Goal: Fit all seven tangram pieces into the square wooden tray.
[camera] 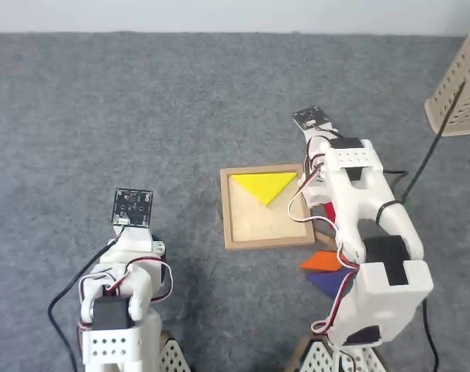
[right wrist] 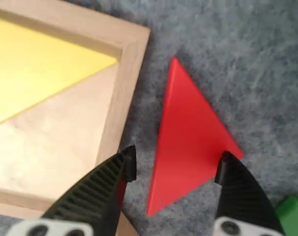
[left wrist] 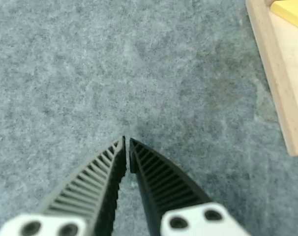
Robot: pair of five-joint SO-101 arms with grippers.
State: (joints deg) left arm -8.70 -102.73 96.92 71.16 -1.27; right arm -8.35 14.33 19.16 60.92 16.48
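The square wooden tray (camera: pixel 229 225) lies on the grey carpet with a yellow triangle (camera: pixel 263 186) in its far half. Just outside the tray's right rim (right wrist: pixel 123 83) lies a red triangle (right wrist: pixel 188 140). My right gripper (right wrist: pixel 177 164) is open low over it, one finger near the rim and the other at the triangle's outer corner. An orange piece (camera: pixel 322 261) and a purple piece (camera: pixel 333 282) lie closer to the front, partly under the right arm. A green piece (right wrist: pixel 292 211) peeks in beside the right finger. My left gripper (left wrist: pixel 127 143) is shut over bare carpet, left of the tray (left wrist: pixel 276 93).
A beige perforated basket (camera: pixel 460 85) stands at the back right, with a black cable (camera: pixel 429 155) running past it. Open carpet stretches behind and left of the tray.
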